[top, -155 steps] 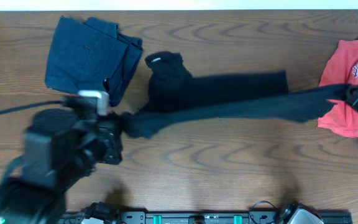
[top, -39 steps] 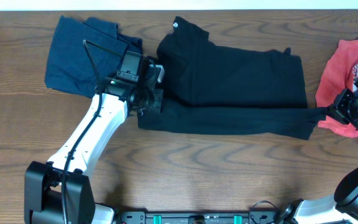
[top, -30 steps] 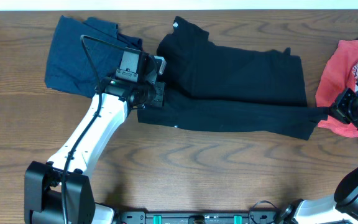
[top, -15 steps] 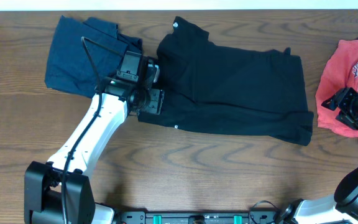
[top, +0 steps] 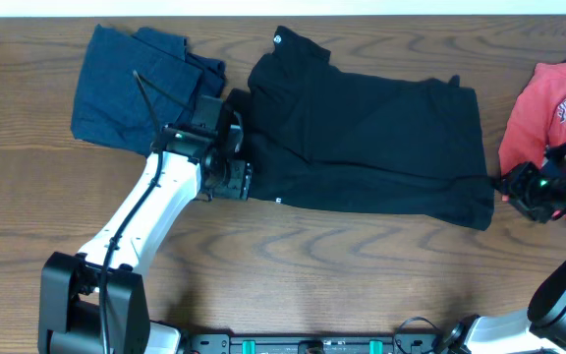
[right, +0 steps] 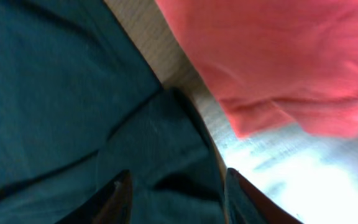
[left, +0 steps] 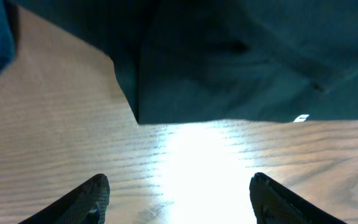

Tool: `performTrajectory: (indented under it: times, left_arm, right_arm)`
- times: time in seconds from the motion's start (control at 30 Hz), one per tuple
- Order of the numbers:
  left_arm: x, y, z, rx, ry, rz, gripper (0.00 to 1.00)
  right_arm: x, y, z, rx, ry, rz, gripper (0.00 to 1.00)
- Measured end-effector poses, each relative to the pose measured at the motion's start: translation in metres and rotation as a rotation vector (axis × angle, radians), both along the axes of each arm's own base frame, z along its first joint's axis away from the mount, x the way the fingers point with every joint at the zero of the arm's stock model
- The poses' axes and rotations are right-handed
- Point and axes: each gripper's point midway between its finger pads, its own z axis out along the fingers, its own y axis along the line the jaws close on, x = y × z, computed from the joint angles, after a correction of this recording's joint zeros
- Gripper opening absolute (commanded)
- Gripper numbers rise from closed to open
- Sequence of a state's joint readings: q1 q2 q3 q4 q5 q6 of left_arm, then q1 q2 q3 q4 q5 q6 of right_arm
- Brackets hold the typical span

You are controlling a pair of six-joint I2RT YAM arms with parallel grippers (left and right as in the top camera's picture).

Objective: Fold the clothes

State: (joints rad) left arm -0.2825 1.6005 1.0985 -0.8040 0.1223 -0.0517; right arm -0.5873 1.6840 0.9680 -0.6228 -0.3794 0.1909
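Note:
The clothes lie on the wood table: a black shirt (top: 371,128) folded into a wide band at the centre, a navy garment (top: 136,84) at the back left, and a coral-red lettered T-shirt (top: 558,108) at the right edge. My left gripper (top: 234,182) is at the black shirt's lower left corner, open, with only bare table between its fingertips (left: 179,199). Just ahead of it is the black shirt's edge (left: 229,68). My right gripper (top: 511,185) is at the shirt's lower right corner. Its jaws (right: 179,202) stand apart over black cloth (right: 61,93), beside the coral T-shirt (right: 278,56).
A small white tag (top: 277,202) shows on the black shirt's front edge. The table's far edge (top: 283,17) runs along the top. A black equipment rail (top: 322,344) lies along the near edge between the arm bases.
Both grippers have let go of the black shirt, and its front strip now lies flat. The left gripper has come down lower. The right one pulled away, then returned to the corner.

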Motion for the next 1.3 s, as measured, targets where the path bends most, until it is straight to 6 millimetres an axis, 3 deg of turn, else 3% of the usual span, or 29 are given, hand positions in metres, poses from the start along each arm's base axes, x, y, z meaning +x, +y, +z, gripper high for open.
performTrajectory:
  times: [0.13,0.27,0.63,0.93,1.3]
  left_arm:
    - [-0.005,0.001,-0.005,0.004,0.015,0.0,0.74]
    - [0.0,0.0,-0.004,-0.001,-0.003,0.0,0.74]
    - [0.001,0.0,-0.004,-0.003,-0.009,0.0,0.74]
    - [0.001,0.0,-0.004,-0.004,-0.009,0.0,0.74]
    - [0.001,0.0,-0.004,-0.003,-0.009,0.0,0.74]
  right_arm:
    - [0.002,0.009,-0.009,0.024,-0.032,-0.001,0.41]
    - [0.002,0.013,-0.012,0.031,-0.036,-0.004,0.45]
    - [-0.001,0.008,-0.017,-0.022,-0.002,-0.011,0.47]
    - [0.01,0.013,-0.017,-0.056,-0.019,0.002,0.41]
    - [0.006,0.01,-0.02,-0.076,0.004,-0.016,0.41]
